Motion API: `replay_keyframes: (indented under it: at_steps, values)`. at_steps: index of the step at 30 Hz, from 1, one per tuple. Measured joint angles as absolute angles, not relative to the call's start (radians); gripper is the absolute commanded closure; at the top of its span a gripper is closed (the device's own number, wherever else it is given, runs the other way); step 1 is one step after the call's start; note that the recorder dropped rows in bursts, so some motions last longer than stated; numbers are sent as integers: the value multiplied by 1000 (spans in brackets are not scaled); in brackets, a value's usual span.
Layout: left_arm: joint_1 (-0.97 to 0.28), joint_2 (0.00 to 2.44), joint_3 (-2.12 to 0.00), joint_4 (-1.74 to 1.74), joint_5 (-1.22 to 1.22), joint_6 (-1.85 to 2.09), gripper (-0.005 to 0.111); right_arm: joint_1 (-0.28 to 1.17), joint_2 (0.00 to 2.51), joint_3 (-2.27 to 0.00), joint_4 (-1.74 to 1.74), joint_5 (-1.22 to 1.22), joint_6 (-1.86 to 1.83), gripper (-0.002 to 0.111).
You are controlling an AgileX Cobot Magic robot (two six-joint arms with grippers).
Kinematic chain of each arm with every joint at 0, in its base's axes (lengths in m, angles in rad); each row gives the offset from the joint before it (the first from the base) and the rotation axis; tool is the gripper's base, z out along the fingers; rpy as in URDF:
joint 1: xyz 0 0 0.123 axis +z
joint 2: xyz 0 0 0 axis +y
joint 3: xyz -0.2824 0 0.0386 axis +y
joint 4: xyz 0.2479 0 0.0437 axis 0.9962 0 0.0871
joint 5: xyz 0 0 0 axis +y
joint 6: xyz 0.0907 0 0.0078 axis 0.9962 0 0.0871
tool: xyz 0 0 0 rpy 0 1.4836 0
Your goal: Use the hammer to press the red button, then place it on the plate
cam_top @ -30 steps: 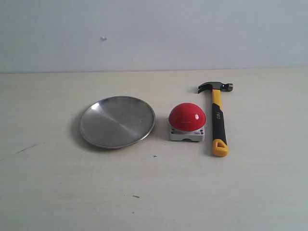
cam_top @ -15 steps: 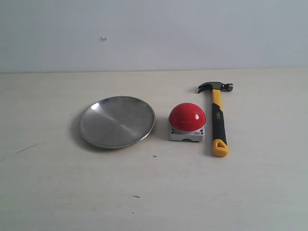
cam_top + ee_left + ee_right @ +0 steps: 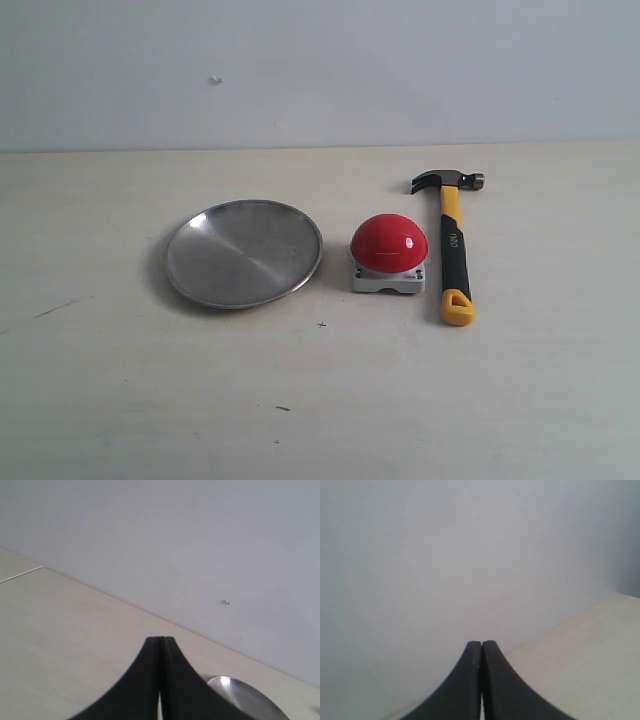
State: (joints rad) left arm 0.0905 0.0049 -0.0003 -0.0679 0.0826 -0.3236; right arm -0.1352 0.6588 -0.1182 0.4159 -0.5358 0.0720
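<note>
Done so far: Nothing, I think. The hammer [image 3: 454, 250] lies flat on the table [image 3: 330, 400]. No claw holds it.
Left to do: Pick up the hammer, push the red button [image 3: 389, 243] with it, then lay it on the plate [image 3: 243, 254].
Left claw [image 3: 161, 639]: Its two black fingers are pressed together with no gap. It holds nothing.
Right claw [image 3: 481, 642]: Same here. The fingers are tight together and it holds nothing.
Where the hammer is: Away from both claws. Neither claw's own camera shows it, and the outside camera shows no claw near it. It lies just beside the red button, on the side away from the plate, with a small gap between them.
Which way the hammer points: Its long line runs from the front of the table toward the back wall, almost straight. The dark head is at the far end. The yellow loop is at the near end. The head sits crosswise, with its flat hitting face turned away from the button and its curved end turned toward the button's side.
Plate: Its shiny rim lies out ahead of the left claw's tips. It has nothing on it.
Next grab: The right claw seems the nearer one for the handle, and it must open first.
</note>
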Motion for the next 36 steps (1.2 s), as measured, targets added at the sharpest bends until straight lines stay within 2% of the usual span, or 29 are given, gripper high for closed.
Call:
replay_keyframes:
  at_steps: [7,14,20,26,31,36]
  values:
    - [91,5,0,-68,83,-324,107,-135,998,-384,416,-315,-165,108]
    - [91,5,0,-68,83,-323,107,-135,1312,-750,416,105,-245,107]
    - [91,5,0,-68,83,-323,107,-135,1533,-1096,392,415,-249,91]
    - [91,5,0,-68,83,-323,107,-135,1775,-1425,243,687,-144,88]
    - [91,5,0,-68,84,-323,107,-135,1926,-1630,88,890,-54,71]
    - [91,5,0,-68,84,-323,107,-135,1992,-1717,34,967,-30,56]
